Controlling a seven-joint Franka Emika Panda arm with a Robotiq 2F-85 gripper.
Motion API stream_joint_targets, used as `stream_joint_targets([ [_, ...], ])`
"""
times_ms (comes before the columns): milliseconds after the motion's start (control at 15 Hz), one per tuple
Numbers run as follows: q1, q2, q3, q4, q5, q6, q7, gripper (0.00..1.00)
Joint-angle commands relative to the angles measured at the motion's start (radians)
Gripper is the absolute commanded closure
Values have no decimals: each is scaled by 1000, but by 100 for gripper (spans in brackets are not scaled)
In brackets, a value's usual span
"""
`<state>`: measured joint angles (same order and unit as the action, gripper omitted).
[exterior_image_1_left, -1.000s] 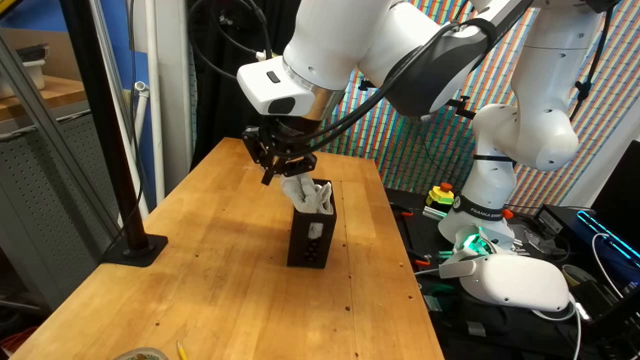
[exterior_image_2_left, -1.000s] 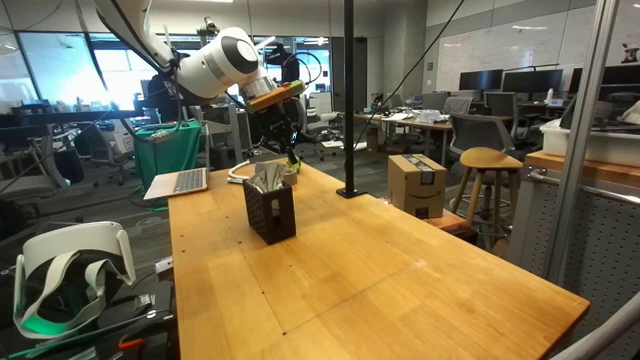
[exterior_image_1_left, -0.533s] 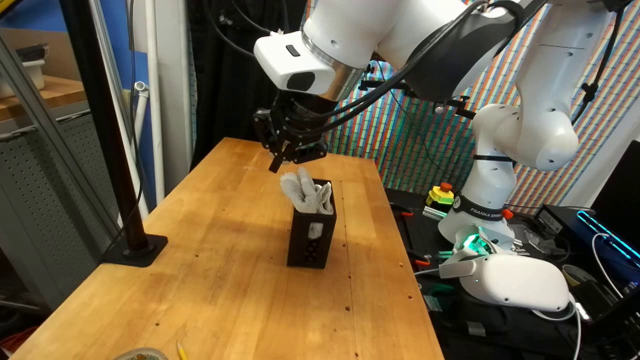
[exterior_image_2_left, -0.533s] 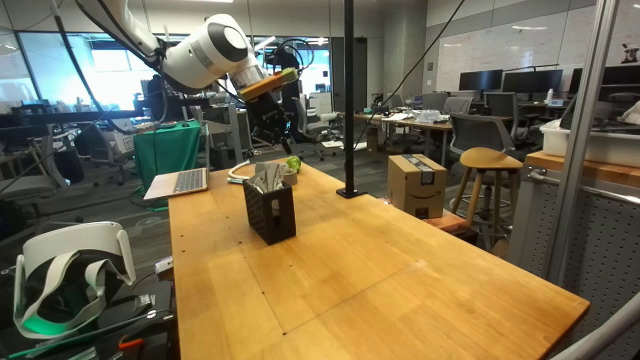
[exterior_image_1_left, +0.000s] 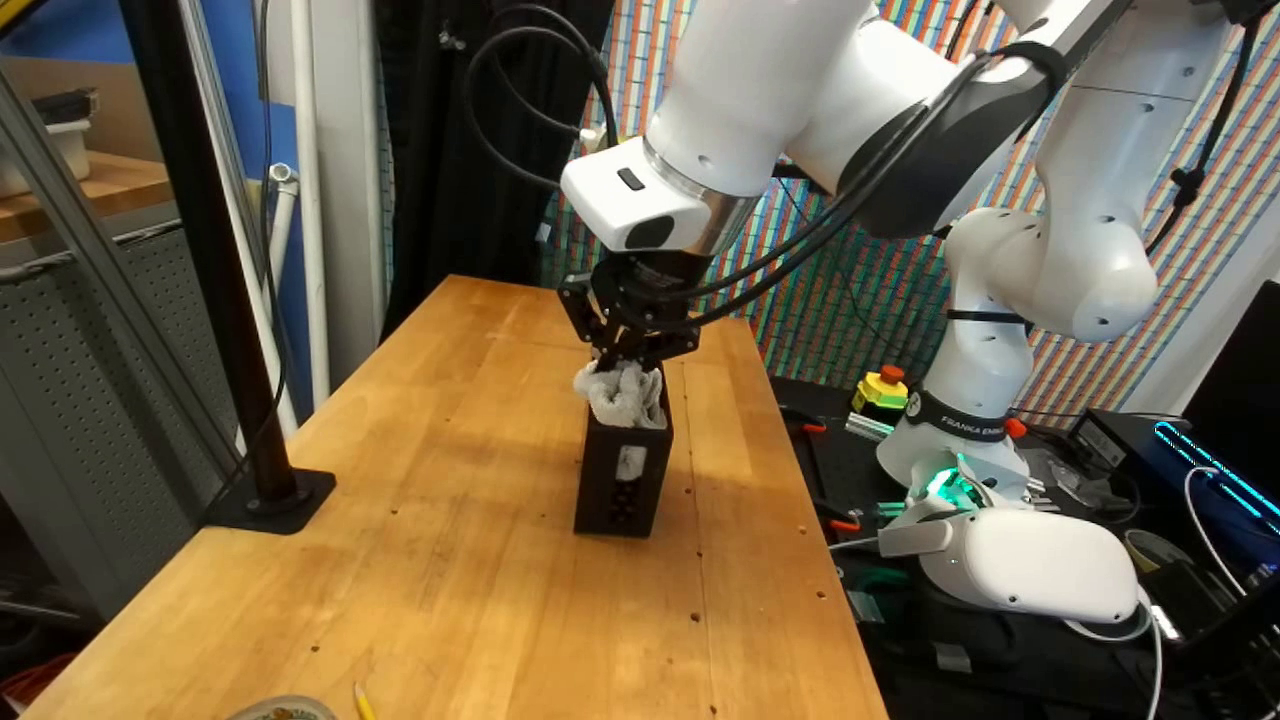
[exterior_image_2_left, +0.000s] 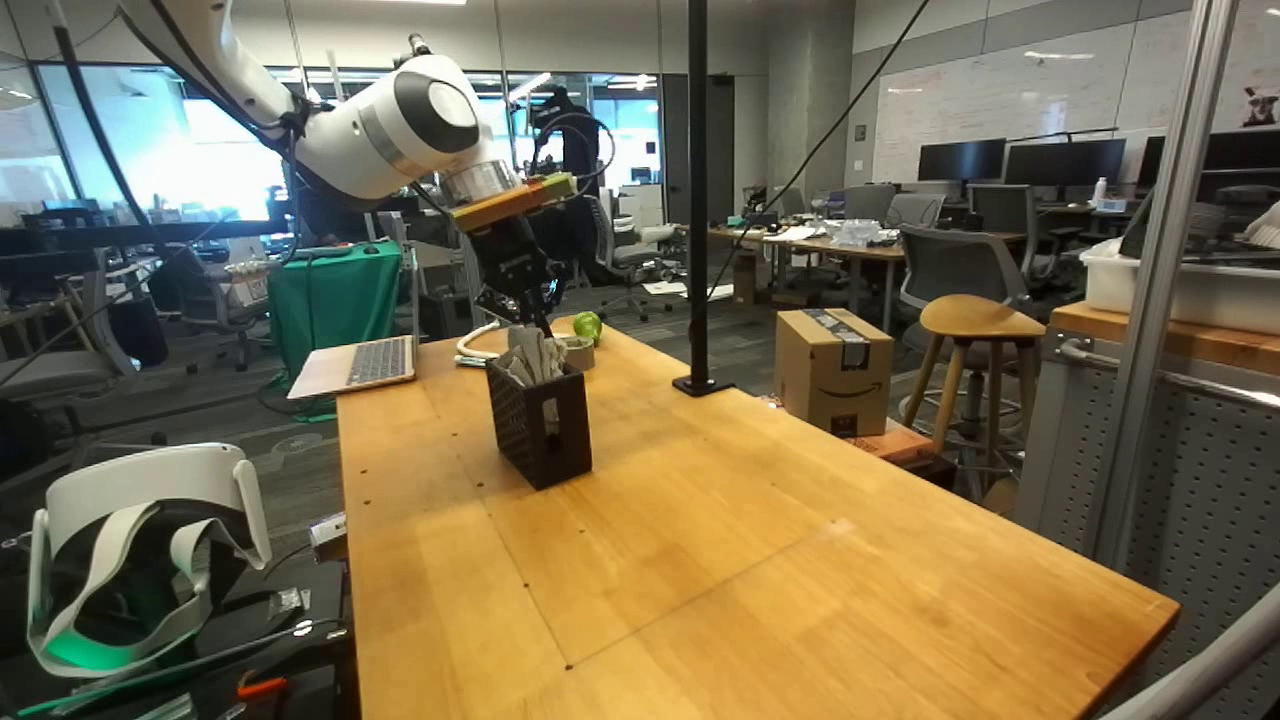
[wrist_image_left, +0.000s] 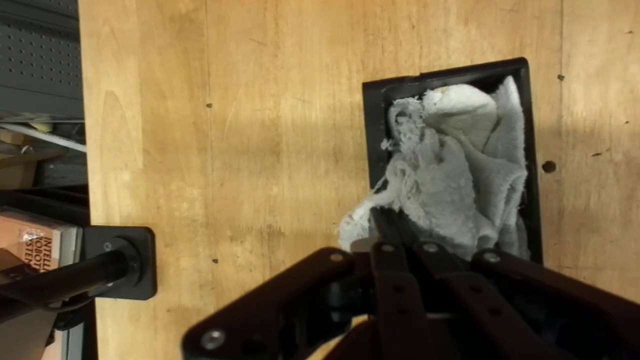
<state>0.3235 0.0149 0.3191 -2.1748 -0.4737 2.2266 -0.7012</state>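
Gripper (wrist_image_left: 392, 215): clenched, its fingers side by side, tips touching the grey-white cloth (wrist_image_left: 450, 170). From here I cannot tell whether any fold is caught between them. In the wrist view contact falls at the lower left of the bundle. The cloth sits crumpled inside an upright black open-topped container (exterior_image_1_left: 612, 480) and bulges above its rim; in the same view a frayed part projects past the left rim.

The container stands on the wooden tabletop (exterior_image_1_left: 450, 600), near mid-frame in both exterior views. Edges: in an exterior view the tabletop's right edge runs nearer to the container than its left edge, with a wide span of wood to the left and another toward the bottom. On the left edge rises a black post (exterior_image_1_left: 215, 250) from a square base plate (exterior_image_1_left: 270, 500), well apart from the container. A yellow pencil (exterior_image_1_left: 364, 702) lies at the bottom, left of centre. Beyond the right edge sits a white VR headset (exterior_image_1_left: 1030, 565).

In an exterior view the arm (exterior_image_2_left: 400, 130) reaches in from the upper left. Behind the container are an open laptop (exterior_image_2_left: 378, 362), by the tabletop's far left corner, and a green round object (exterior_image_2_left: 587, 327), near the far right corner.
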Motion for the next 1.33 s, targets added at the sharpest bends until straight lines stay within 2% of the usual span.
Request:
stream_joint_targets([
  [0,7,-76,10,-62,57,17,-41,97],
  [667,39,-157,21,-108,100,10,-63,97],
  [1267,41,-115,21,-109,108,-8,-65,97],
])
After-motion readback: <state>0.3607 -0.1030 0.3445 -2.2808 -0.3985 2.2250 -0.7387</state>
